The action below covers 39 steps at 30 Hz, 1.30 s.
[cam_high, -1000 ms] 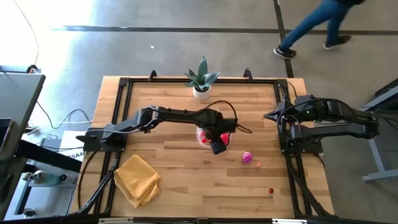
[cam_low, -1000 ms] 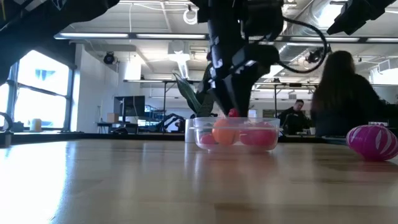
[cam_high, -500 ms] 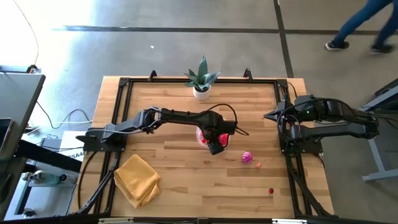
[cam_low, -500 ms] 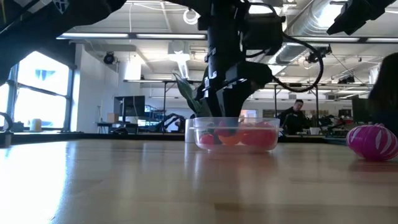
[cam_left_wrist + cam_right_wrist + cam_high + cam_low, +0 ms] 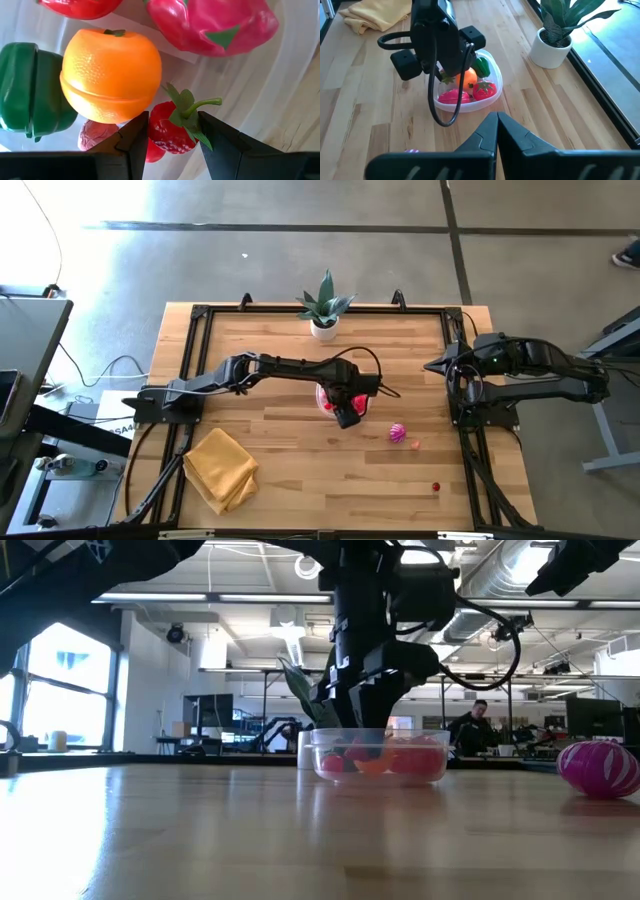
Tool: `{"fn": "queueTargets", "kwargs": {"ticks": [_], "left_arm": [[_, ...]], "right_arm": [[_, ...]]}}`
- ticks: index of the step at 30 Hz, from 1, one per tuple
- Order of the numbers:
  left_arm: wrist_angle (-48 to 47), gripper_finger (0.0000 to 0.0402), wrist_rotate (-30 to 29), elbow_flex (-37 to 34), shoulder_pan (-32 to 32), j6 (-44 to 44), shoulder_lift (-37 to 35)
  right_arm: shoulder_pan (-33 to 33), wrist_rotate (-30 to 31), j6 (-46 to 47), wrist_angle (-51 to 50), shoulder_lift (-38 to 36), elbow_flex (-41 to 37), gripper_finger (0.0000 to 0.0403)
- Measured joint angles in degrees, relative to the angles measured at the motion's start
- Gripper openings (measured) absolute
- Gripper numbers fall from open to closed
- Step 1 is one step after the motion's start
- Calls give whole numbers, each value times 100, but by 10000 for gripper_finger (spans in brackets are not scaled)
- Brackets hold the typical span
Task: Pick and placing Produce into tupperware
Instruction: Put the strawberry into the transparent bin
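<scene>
The clear tub (image 5: 322, 402) (image 5: 380, 755) stands at the table's middle. It holds an orange (image 5: 110, 75), a green pepper (image 5: 25, 95), a magenta fruit (image 5: 210, 20) and red pieces. My left gripper (image 5: 174, 137) (image 5: 365, 735) reaches down into the tub, shut on a red strawberry (image 5: 170, 132). On the bare table to the tub's right lie another magenta fruit (image 5: 398, 432) (image 5: 598, 768), a small orange piece (image 5: 415, 444) and a small red piece (image 5: 436, 487). My right gripper (image 5: 496, 120) (image 5: 430, 365) waits shut at the table's right edge. My left gripper pinches the strawberry's body (image 5: 160, 135) between its two fingers (image 5: 135, 142), one on each side, just below the green leaves (image 5: 187, 107). The fingers come from above, pointing down into the tub. The strawberry sits low among the other fruit, beside the orange.
A potted plant (image 5: 325, 310) stands at the far edge, behind the tub. A folded yellow cloth (image 5: 220, 468) lies near the table's near left corner. A black frame (image 5: 190, 360) borders the tabletop. Bare wood lies in front of the tub.
My left gripper has gone down into the tub, carrying the red strawberry from just above the rim to among the fruit inside. A person walking on the floor beyond the table has almost left the high view to the right.
</scene>
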Motion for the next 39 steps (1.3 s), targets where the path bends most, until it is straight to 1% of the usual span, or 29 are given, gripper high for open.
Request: {"fn": "queueTargets", "kwargs": {"ticks": [4,12,33,36,39], "left_arm": [[0,152,11,0,0,0,0],[-112,152,215,0,0,-22,-4],[-238,152,221,0,4,-39,-7],[-236,163,221,0,4,-51,-7],[-236,192,189,0,4,-183,-7]], "right_arm": [[0,1,-1,0,0,0,0],[0,-1,1,0,0,0,0],[0,1,1,0,0,0,0],[0,0,0,0,0,0,0],[0,1,0,1,0,0,0]]}}
